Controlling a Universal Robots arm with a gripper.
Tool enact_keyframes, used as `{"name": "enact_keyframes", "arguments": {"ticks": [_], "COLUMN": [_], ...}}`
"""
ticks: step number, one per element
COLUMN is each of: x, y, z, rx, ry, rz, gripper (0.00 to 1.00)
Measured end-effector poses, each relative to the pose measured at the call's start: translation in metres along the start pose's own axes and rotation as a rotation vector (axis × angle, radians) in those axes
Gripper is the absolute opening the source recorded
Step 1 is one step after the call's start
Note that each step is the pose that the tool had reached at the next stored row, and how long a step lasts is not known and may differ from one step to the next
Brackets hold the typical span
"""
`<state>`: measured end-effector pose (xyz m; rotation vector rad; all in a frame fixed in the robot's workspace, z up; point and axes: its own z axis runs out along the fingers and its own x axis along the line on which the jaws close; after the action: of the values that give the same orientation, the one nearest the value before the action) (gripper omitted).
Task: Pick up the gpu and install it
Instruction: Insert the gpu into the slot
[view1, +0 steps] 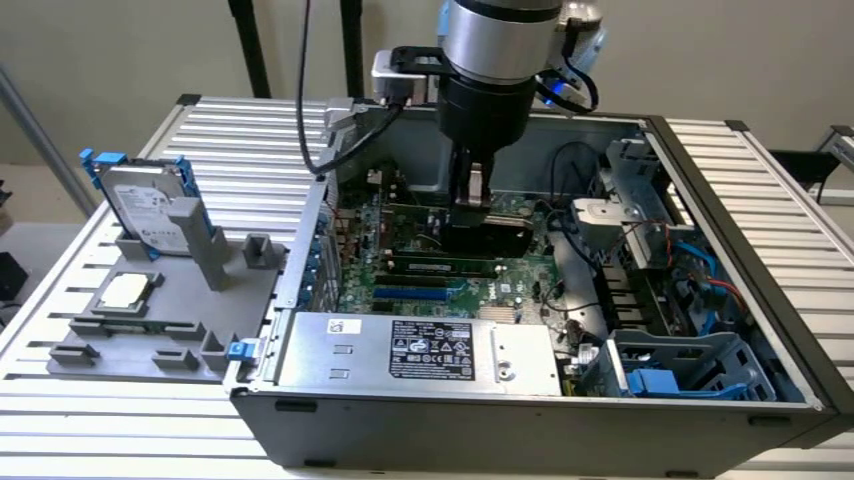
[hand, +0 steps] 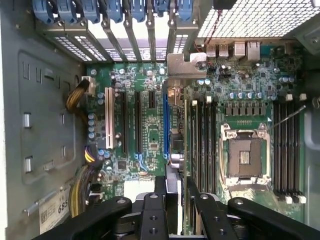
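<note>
In the exterior view we see the arm reaching straight down into the open computer case (view1: 534, 430). The tool (view1: 475, 215) is closed on the gpu (view1: 497, 238), which sits directly beneath it, at six o'clock from the fingers, with its black face toward the camera. The card is low over the green motherboard (view1: 527, 280), near the middle of the case, its lower edge still above the board; it is not yet seated. At about eight o'clock from the tool, outside the case, a grey fixture (view1: 134, 335) lies on the slatted tabletop (view1: 254, 130). It carries a silver hard drive (view1: 147, 215) with blue rails and a small square CPU chip (view1: 123, 292), both well apart from the tool. At six o'clock from the tool, along the near wall of the case, lies the silver power supply (view1: 420, 350). In the wrist view we look down past the tool (hand: 176, 195) along the card. The two black fingers (hand: 150, 212) stand on either side of the gpu (hand: 180, 125), which we see edge-on, running away from the tool to its silver bracket (hand: 186, 64) at the rear slot openings. The card lies just beside a blue slot (hand: 165, 125), between it and the rows of memory slots (hand: 202, 140). The open CPU socket (hand: 245, 155) lies beyond those.
</note>
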<state>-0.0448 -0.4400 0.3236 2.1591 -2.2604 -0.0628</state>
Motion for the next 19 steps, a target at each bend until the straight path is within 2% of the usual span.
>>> {"name": "enact_keyframes", "arguments": {"ticks": [4,11,19], "x": [0.005,0.009,0.013], "y": [0.0106,0.0209,0.032], "z": [0.0067,0.0197,0.0326], "rx": [0.0053,0.0065,0.0096], "ry": [-0.0004,-0.0018,-0.0099], "rz": [0.0,0.0,0.002], "gripper": [0.27,0.27,0.27]}}
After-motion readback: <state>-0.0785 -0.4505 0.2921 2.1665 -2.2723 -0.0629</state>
